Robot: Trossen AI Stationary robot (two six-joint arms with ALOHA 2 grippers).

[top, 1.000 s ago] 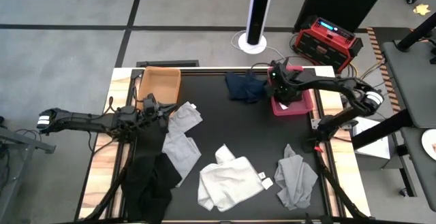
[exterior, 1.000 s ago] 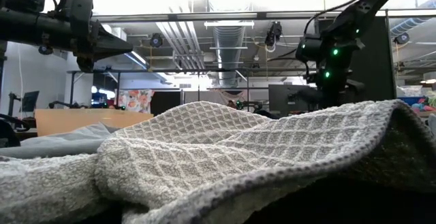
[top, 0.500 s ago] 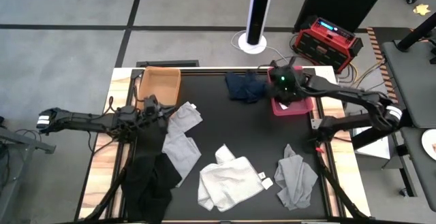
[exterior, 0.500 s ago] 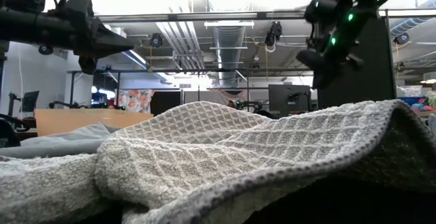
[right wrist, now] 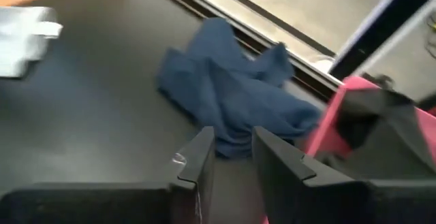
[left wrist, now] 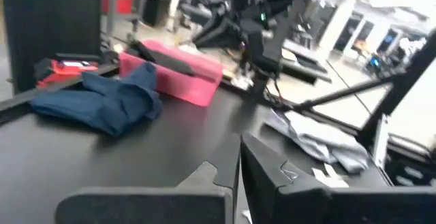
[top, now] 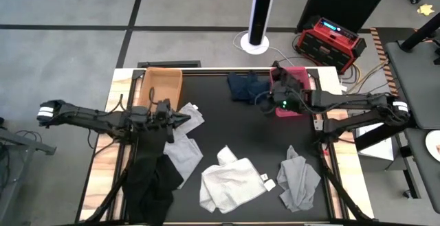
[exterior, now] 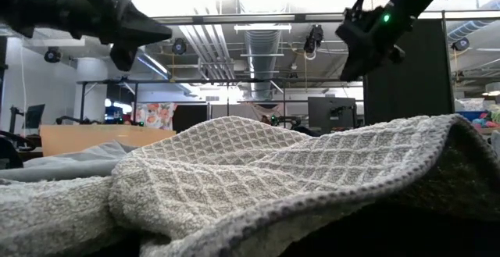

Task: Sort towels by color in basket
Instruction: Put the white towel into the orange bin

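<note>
My left gripper (top: 184,118) (left wrist: 238,178) hovers shut over the upper corner of a light grey towel (top: 183,142), holding nothing. My right gripper (top: 264,104) (right wrist: 234,157) hangs slightly open above the bare mat, between the navy towel (top: 246,87) (right wrist: 228,94) and the pink basket (top: 297,106). A dark cloth (right wrist: 381,118) lies in that basket. Flat on the mat lie a black towel (top: 155,183), a white towel (top: 230,181) and a grey towel (top: 299,178). An orange basket (top: 161,85) stands at the far left.
The white waffle towel (exterior: 258,163) fills the foreground of the low view. Behind the table's far edge stand a red case (top: 328,39) and a white pole base (top: 254,42). Bare black mat (top: 240,126) lies in the middle of the table.
My right gripper has risen out of the pink basket and swung toward the table's left, ending beside the navy towel. My left gripper has risen and moved a little toward the right over the light grey towel. No towel has moved.
</note>
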